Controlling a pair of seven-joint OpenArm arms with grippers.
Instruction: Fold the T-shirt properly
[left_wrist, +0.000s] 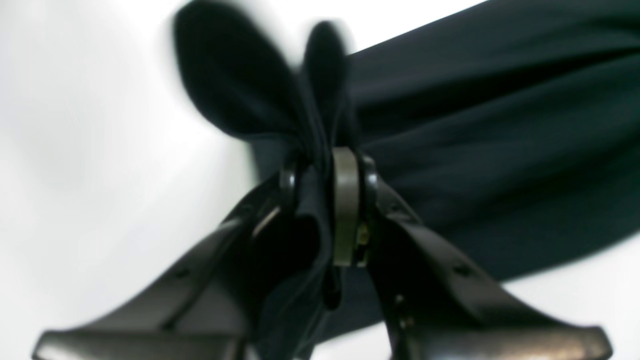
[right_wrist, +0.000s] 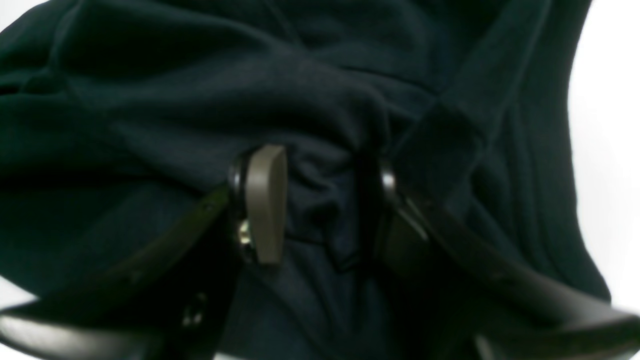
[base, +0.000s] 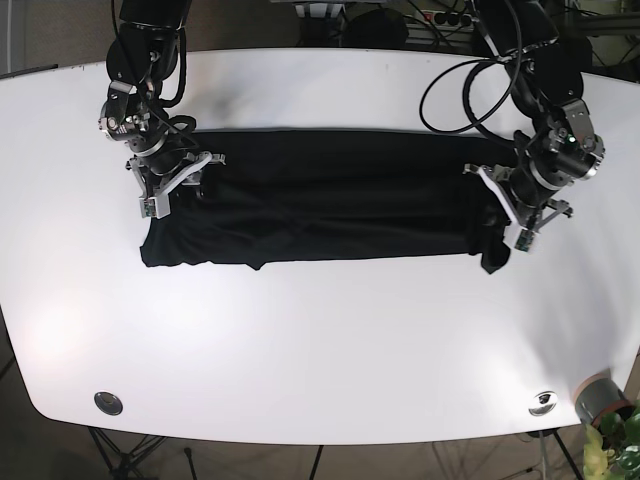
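We see one dark T-shirt (base: 320, 200) lying on the white table (base: 320, 350), drawn out into a long band whose long axis runs across the base view from side to side, in the upper half of the tabletop. There are two arms, one at each end of the band. Our left gripper (left_wrist: 320, 200) sits at the end on the base view's right, and its wrist view shows the jaws pinched together on a bunched tuft of cloth, with the pad (left_wrist: 346, 205) pressed against the fabric and folds fanning out beyond it. A short flap of shirt hangs off that end toward the near table edge. Our right gripper (right_wrist: 325, 200) is at the opposite end; in its wrist view the two fingers stand apart with a wad of gathered cloth filling the space between them, so we read it as part open over the T-shirt, not gripping it.
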